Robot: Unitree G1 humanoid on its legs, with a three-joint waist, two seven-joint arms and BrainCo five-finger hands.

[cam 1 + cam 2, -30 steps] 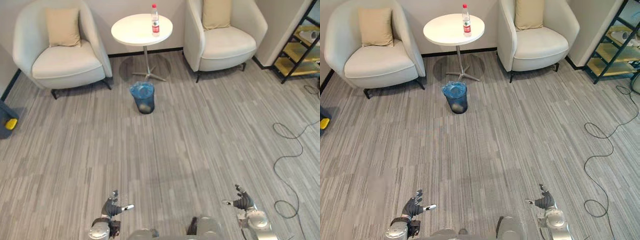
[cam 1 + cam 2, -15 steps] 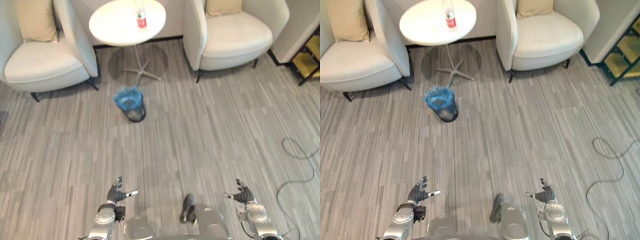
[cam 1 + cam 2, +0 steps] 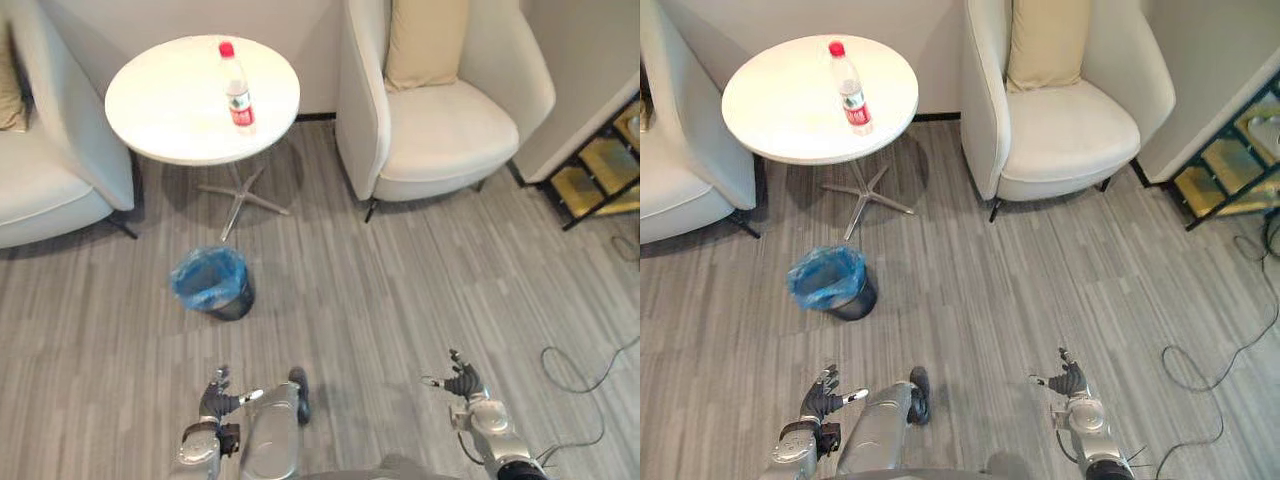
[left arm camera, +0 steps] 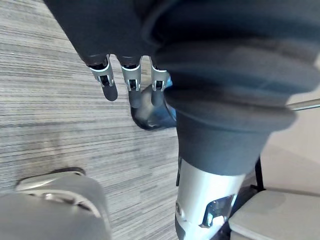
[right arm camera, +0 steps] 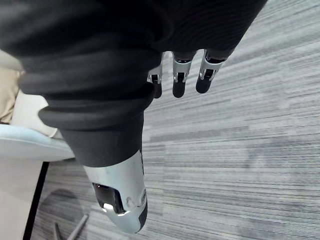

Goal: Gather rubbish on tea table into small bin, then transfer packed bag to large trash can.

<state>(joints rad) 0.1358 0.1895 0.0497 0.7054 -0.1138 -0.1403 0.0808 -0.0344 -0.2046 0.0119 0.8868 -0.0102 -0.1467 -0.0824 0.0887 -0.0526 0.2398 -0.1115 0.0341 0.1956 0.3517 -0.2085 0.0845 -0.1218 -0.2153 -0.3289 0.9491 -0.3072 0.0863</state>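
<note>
Overhead, a round white tabletop (image 3: 200, 100) on a star-foot leg is seen at 11 o'clock of the scene. It is flanked by a pale armchair (image 3: 440, 125) w/ a tan cushion (image 3: 425, 40) at its 3 o'clock and a second armchair (image 3: 45, 175) at its 9 o'clock. A black-framed shelf rack (image 3: 600, 165) w/ yellow boards is placed at the far 3 o'clock edge.

A clear bottle (image 3: 236, 92) is stood upright on the tabletop, toward its 3 o'clock side, long axis vertical, red cap up. A red label band is wrapped round its middle; the writing is too small to be made out.

The small bin (image 3: 212, 283), dark and lined w/ a blue bag folded over the rim, is set on the grey striped floor at 6 o'clock of the tabletop, near the leg's foot, mouth up. It is placed betw. the table and the left hand (image 3: 215, 398), roughly at that hand's 12 o'clock, apart from it.

The left fingers (image 4: 132, 82) are held straight and loose, nothing grasped. The right hand (image 3: 463, 383) is kept low at 5 o'clock, well apart from the bin. Its fingers (image 5: 179, 80) are likewise extended, nothing held.
</note>
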